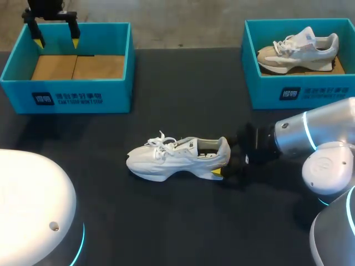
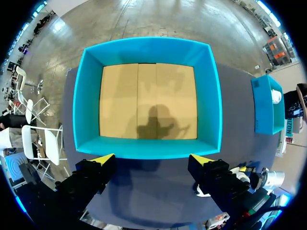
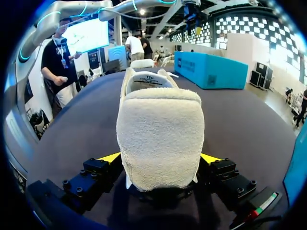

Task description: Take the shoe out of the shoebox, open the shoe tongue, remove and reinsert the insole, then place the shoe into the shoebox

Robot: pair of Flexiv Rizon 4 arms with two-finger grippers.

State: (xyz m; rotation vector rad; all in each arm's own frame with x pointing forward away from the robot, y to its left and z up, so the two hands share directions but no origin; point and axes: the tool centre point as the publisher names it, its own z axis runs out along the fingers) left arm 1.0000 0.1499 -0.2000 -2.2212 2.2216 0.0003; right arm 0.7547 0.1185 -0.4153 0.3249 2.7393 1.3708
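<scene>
Shoe (image 1: 177, 158) stood on its sole mid-table, long axis across the table, toe toward my left, heel toward my right. Right gripper (image 1: 223, 162) was closing on the heel, one finger on each side. Left gripper (image 1: 55, 34) hung wide open and empty over the shoebox (image 1: 66, 100), well apart from the shoe, so the right arm was nearer.

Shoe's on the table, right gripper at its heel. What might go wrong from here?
The right gripper is closing on only the heel of the white shoe; lifted, the toe may sag or twist out. The left gripper hangs open over the empty shoebox, far from steadying the shoe.
</scene>
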